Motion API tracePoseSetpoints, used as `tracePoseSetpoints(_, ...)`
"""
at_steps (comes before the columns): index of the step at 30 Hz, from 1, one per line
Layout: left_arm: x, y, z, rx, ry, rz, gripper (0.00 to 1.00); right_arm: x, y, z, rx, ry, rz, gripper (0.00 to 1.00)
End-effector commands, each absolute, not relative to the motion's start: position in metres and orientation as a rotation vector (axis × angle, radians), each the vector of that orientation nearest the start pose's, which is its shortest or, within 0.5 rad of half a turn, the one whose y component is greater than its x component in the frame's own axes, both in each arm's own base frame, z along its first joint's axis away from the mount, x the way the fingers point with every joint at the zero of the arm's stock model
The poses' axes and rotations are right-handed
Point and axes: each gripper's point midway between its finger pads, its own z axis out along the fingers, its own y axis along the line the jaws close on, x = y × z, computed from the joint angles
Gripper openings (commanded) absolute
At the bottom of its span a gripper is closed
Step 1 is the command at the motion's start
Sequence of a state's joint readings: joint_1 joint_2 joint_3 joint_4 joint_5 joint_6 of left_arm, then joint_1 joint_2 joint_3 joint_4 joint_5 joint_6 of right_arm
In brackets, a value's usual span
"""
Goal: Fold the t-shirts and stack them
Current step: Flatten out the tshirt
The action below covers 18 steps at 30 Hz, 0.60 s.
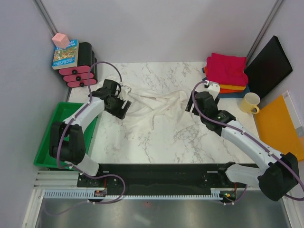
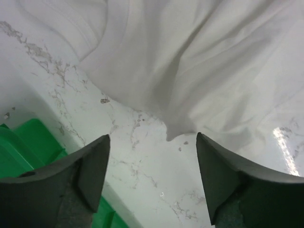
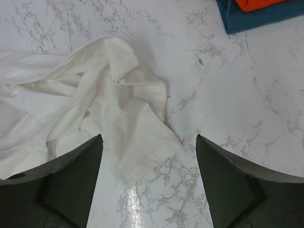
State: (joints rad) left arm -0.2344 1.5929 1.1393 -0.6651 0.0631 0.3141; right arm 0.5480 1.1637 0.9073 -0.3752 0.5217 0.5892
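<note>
The off-white t-shirt (image 1: 152, 107) lies wrinkled and spread across the middle of the marble table. My left gripper (image 1: 116, 103) hovers at its left edge. In the left wrist view that gripper (image 2: 152, 137) is open over bare marble, and a corner of the shirt (image 2: 190, 71) ends just ahead of the fingertips. My right gripper (image 1: 194, 100) is at the shirt's right end, also open (image 3: 148, 137), with a sleeve (image 3: 137, 128) lying below and between the fingers. Folded t-shirts are stacked at the back right: magenta (image 1: 227, 68) on orange (image 1: 231, 88) on dark blue (image 1: 233, 94).
A green bin (image 1: 61, 135) sits off the table's left edge. A yellow mug (image 1: 250, 102), an orange-yellow board (image 1: 280, 126) and a black panel (image 1: 268, 66) stand to the right. A book (image 1: 65, 54) with a pink block rests on a rack at the back left.
</note>
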Motion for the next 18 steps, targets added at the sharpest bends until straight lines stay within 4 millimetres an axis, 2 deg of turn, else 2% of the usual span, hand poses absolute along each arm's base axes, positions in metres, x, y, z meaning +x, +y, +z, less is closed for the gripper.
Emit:
tracePoseSetpoints(1, 0.334, -0.107, 0.139, 0.720, 2.401, -0.231, 0.88, 0.331, 0.128, 0.191, 0.323, 2.057, 0.153, 0.86)
tracePoseSetpoints(3, 0.325, -0.118, 0.142, 0.752, 2.390, -0.268, 0.89, 0.329, 0.128, 0.188, 0.323, 2.061, 0.155, 0.86)
tracePoseSetpoints(11, 0.267, -0.159, 0.096, 0.995, 2.483, -0.357, 0.81, 0.326, 0.126, 0.178, 0.318, 2.079, 0.136, 0.86)
tracePoseSetpoints(15, 0.249, -0.166, 0.077, 1.053, 2.533, -0.360, 0.80, 0.327, 0.126, 0.180, 0.320, 2.074, 0.133, 0.86)
tracePoseSetpoints(18, 0.245, -0.164, 0.067, 1.030, 2.589, -0.362, 0.80, 0.327, 0.125, 0.180, 0.322, 2.073, 0.130, 0.86)
